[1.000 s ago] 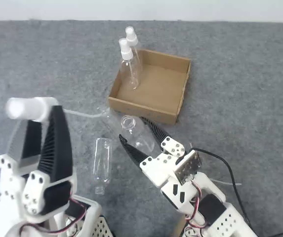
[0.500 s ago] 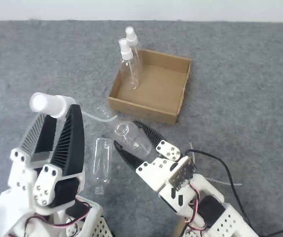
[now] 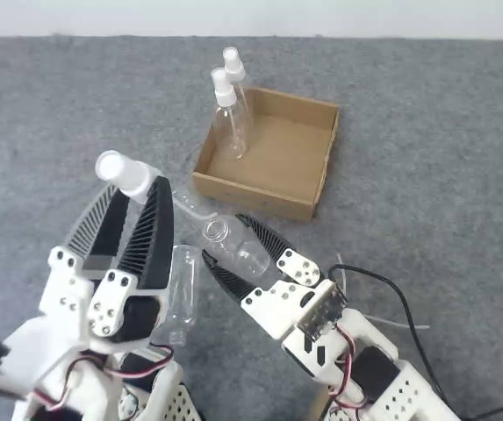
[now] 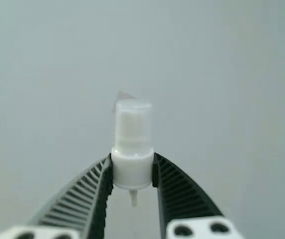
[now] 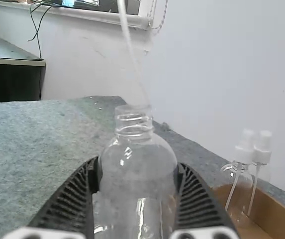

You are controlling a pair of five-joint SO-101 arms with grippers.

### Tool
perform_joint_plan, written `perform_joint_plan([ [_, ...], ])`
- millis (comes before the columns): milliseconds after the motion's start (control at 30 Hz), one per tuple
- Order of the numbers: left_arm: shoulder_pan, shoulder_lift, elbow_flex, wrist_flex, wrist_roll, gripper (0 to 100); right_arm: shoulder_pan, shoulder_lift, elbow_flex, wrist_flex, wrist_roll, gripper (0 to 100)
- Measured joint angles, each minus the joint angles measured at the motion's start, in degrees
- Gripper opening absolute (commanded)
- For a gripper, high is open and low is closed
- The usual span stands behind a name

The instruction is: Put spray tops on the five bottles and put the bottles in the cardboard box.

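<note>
While the left gripper (image 4: 132,170) clamps a spray top (image 4: 132,134), right gripper (image 5: 137,169) grasping an uncapped bottle (image 5: 135,149)

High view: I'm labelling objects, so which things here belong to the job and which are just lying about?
Job in hand:
- spray top in the left gripper
- open bottle in the right gripper
- uncapped bottle lying on the carpet
- two capped bottles at the cardboard box's far corner

Just lying about:
- black cable beside the right arm
- grey carpet

Cardboard box (image 3: 251,195): two capped bottles (image 3: 232,127) stand at its far-left corner, remaining floor open from above. Loose bottle (image 3: 181,298) lies between the arms.
</note>
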Motion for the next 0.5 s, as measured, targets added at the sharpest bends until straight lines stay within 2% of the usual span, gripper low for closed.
perform_joint_plan([
  [500, 0.0, 0.0, -1.8, 2.1, 0.0, 1, 0.0, 0.0, 0.0, 0.0, 0.0, 1.7],
])
